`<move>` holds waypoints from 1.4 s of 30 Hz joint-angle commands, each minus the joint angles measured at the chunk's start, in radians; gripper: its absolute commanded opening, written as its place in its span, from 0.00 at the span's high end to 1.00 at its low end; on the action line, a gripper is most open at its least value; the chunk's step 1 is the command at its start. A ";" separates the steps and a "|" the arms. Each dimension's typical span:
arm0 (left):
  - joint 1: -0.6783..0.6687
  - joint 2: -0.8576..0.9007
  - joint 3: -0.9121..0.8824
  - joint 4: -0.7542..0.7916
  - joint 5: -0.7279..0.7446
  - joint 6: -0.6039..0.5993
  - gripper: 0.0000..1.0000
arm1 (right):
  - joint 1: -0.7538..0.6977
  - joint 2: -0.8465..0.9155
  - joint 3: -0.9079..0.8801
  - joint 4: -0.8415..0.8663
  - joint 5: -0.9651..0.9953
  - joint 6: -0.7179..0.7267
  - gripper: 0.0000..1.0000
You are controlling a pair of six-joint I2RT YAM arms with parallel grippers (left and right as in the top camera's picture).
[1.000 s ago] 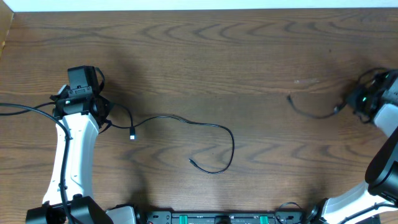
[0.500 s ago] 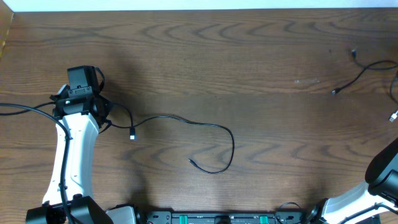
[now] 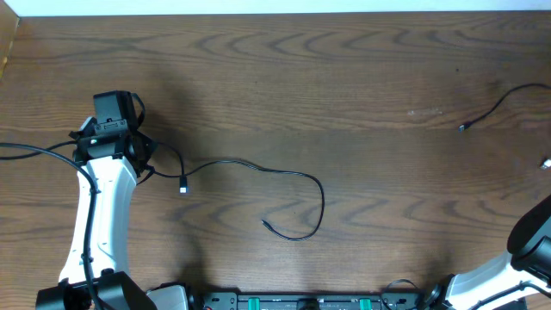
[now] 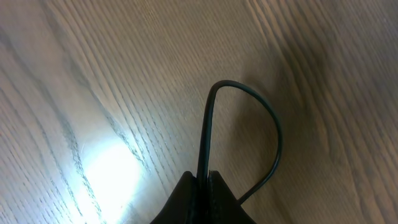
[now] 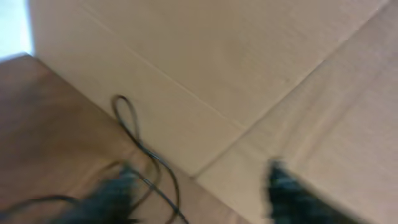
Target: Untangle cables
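The left tool point(image 4: 206, 178) is pinched tight on a loop of black cable point(image 4: 273, 134), and that cord trails off to the right over the wooden worktop point(image 3: 284, 77) in a long curl, with its loose end lying near the front middle. The right tool point(image 5: 199, 196) is badly blurred, but its fingers stand wide apart with nothing between them. A second black cable point(image 3: 501, 104) lies at the worktop's far right edge, well apart from the first.
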 commanded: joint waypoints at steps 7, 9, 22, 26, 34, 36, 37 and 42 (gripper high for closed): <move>0.003 0.008 -0.002 -0.001 -0.005 0.013 0.92 | -0.016 0.001 0.013 -0.109 -0.007 0.066 0.01; 0.003 0.008 -0.002 -0.001 -0.005 0.013 0.92 | -0.010 0.001 0.013 -0.174 -0.103 0.066 0.01; 0.003 0.008 -0.002 -0.001 -0.004 0.013 0.92 | 0.076 0.001 0.013 -0.452 -1.280 0.163 0.01; 0.003 0.008 -0.002 0.003 0.052 0.013 0.92 | 0.195 0.001 0.013 -0.520 -1.310 0.135 0.01; 0.003 0.008 -0.002 0.048 0.248 -0.002 0.92 | 0.561 0.001 0.013 -0.626 -1.309 -0.093 0.01; 0.003 0.008 -0.002 0.053 0.286 -0.044 0.92 | 0.642 0.001 0.013 -0.623 -1.309 -0.125 0.01; 0.003 0.008 -0.002 0.055 0.302 -0.065 0.92 | 0.683 0.001 0.013 -0.616 -1.309 -0.138 0.01; 0.003 0.008 -0.002 0.076 0.393 -0.157 0.92 | 0.846 0.001 0.013 -0.583 -1.298 -0.148 0.01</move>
